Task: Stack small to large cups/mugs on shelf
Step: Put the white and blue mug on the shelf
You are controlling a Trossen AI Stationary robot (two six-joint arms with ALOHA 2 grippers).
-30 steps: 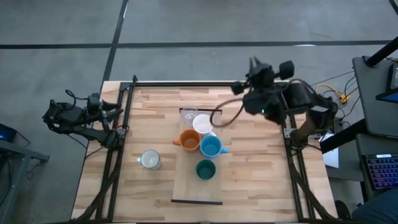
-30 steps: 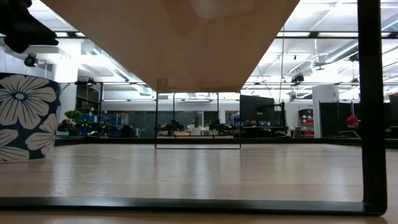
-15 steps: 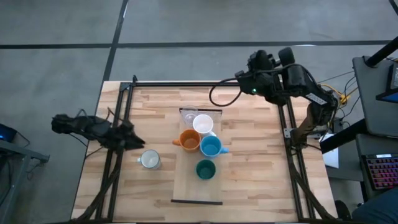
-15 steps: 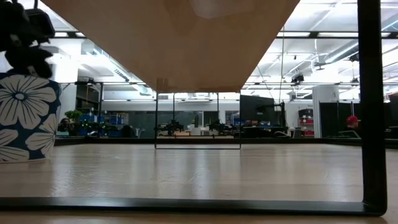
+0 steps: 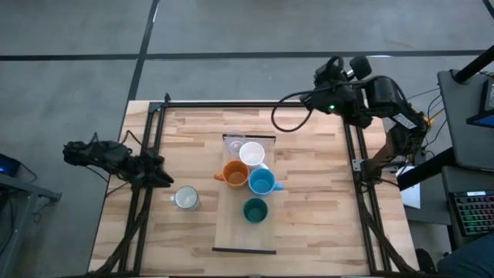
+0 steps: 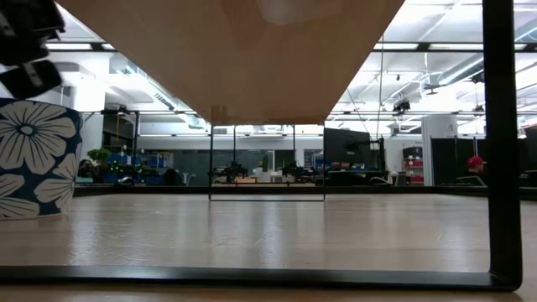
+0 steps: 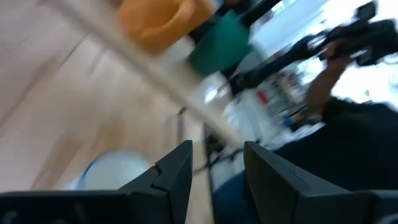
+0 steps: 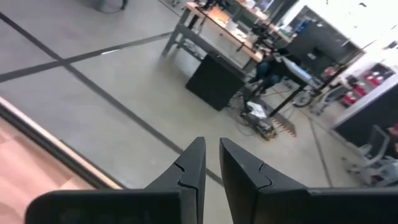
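Standing on the shelf: clear glass, white mug, orange mug, light blue mug, dark green cup, clustered toward the far half.
Off the shelf: pale grey-white mug, on the planked table to the shelf's left.
Left gripper: just beside the grey-white mug at the table's left edge; fingers parted with a moderate gap, empty.
Right gripper: raised past the far right corner, fingers nearly together, empty, aimed at the floor.
Progress: five of six placed; the last mug remains, likely the left arm's job.
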